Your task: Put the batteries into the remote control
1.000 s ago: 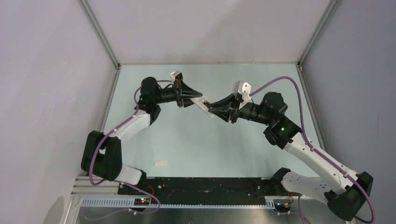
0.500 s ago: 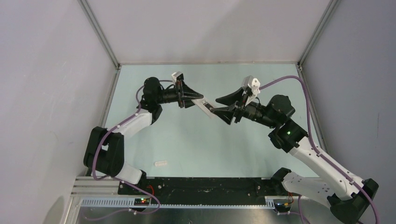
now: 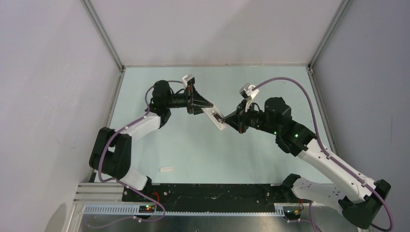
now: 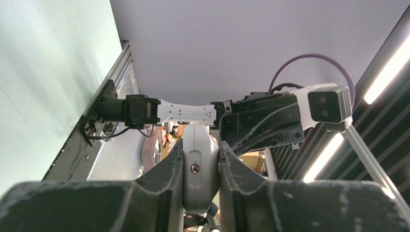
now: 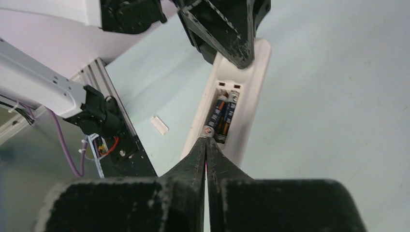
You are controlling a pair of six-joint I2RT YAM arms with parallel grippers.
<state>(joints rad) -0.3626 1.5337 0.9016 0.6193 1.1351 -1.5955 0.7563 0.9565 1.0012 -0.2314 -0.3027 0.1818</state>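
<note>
The left arm (image 3: 140,126) and right arm (image 3: 324,159) wore white shells between black joint housings. 1 purple cable (image 3: 295,84) trailed along each. The tapering fingers (image 5: 188,169) were black and scuffed. Each wrist carried a white camera block (image 3: 247,90); a green light (image 3: 295,136) glowed on the right arm.

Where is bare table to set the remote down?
Bare: the near middle of the table, between the arms, right of the cover strip; the far strip along the back wall. Crowded: centre, where left gripper and right gripper meet at the remote control.
</note>
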